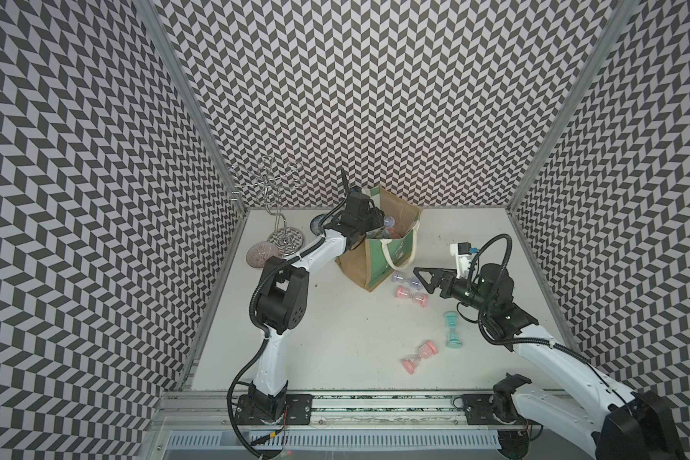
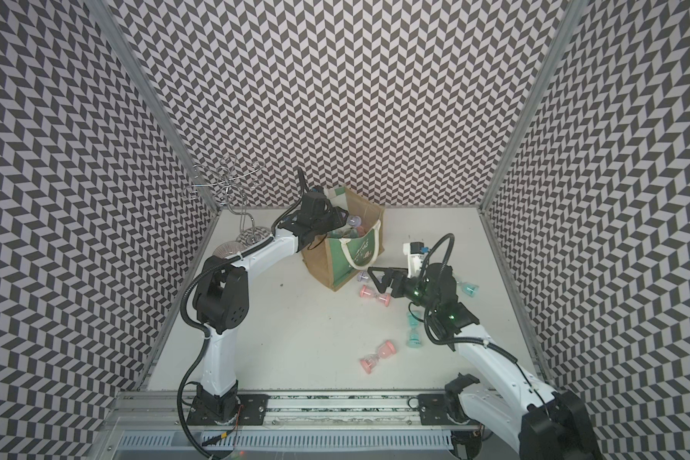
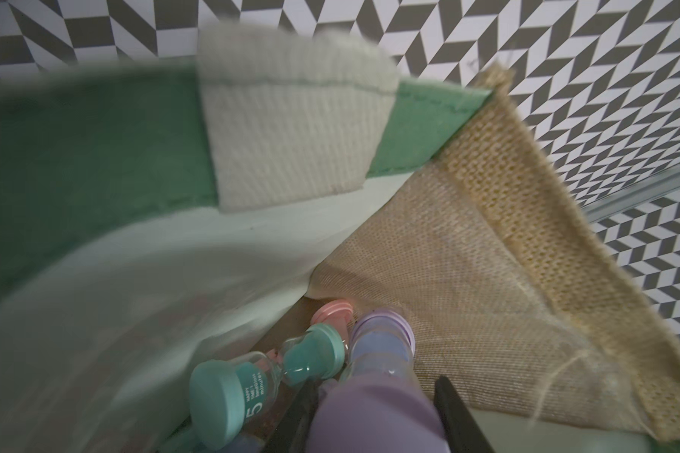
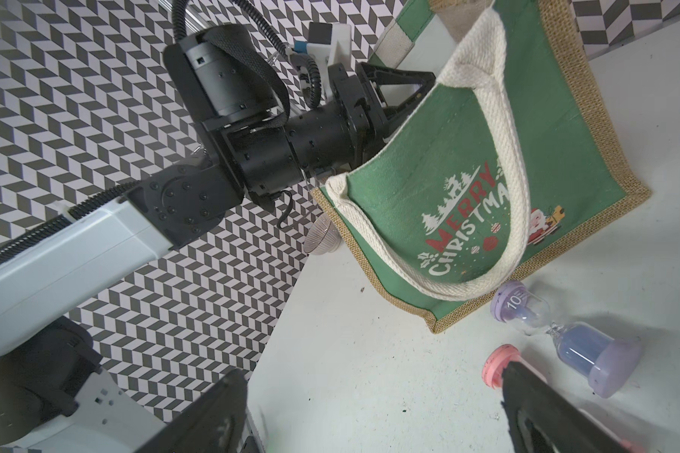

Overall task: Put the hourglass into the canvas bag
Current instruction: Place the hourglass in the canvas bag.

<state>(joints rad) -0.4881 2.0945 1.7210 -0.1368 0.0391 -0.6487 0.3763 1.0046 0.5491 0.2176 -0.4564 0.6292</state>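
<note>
Hourglasses lie scattered across the desk [image 1: 335, 338]. Nearest the front edge, a pink hourglass [image 1: 419, 355] and a teal hourglass [image 1: 451, 334] rest on their sides, well apart from the bag and apparently waiting their turn. Farther in, the right end effector [image 1: 426, 282] hovers with its jaws spread wide and nothing between them. It is close over a second pink hourglass [image 1: 411, 295] and a purple hourglass [image 1: 404, 278], both lying just beside the foot of the canvas bag [image 1: 377, 265]. It looks poised there to take one of them next. Farthest back, the left end effector [image 3: 375, 408] reaches in over the bag's rim, clamped on the held hourglass [image 3: 381, 353], a purple one. This one hangs inside the open mouth, above a teal timer [image 3: 267, 376] and a pink timer [image 3: 332, 312] lying on the bottom. Carrying it this deep probably lets it fall a short way and clear the rope handle and the sagging rim
</note>
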